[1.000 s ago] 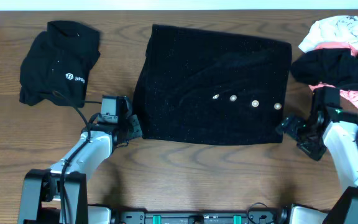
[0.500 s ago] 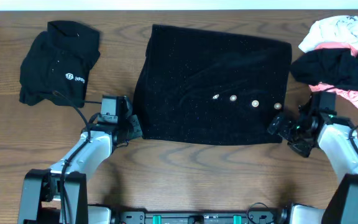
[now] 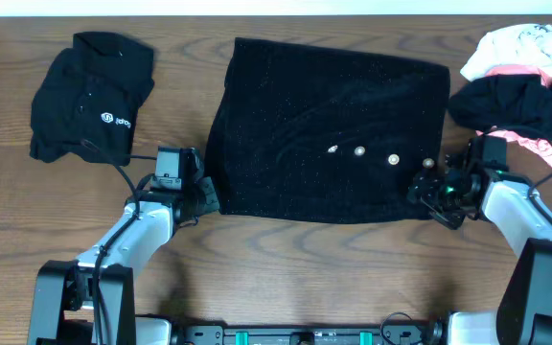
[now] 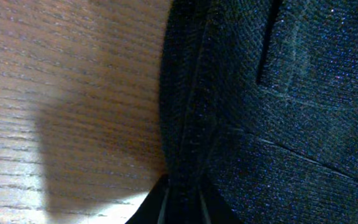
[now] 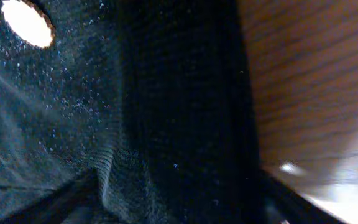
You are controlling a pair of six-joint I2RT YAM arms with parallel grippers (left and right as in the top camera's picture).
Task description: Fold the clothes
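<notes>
Wooden table (image 3: 286, 264), black shirt (image 3: 89, 96) left, clothes pile (image 3: 525, 96) right; left claw (image 3: 204, 196) slightly open at buttoned garment (image 3: 333, 125), right claw (image 3: 427, 192) indeterminate.

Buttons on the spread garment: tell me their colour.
Pale, cream-gold buttons on the black sparkly garment; clearest in the overhead view.

**Both arms low, grippers turned inward**

The left arm (image 3: 127, 235) angles up from the base. The left gripper (image 3: 202, 195) points right, its fingertips (image 4: 157, 208) slightly apart on the cloth (image 3: 333, 125) edge. The right arm (image 3: 525, 206) is bent at the elbow. The right gripper (image 3: 427, 192) points left, fingers (image 5: 42, 205) spread wide.
</notes>
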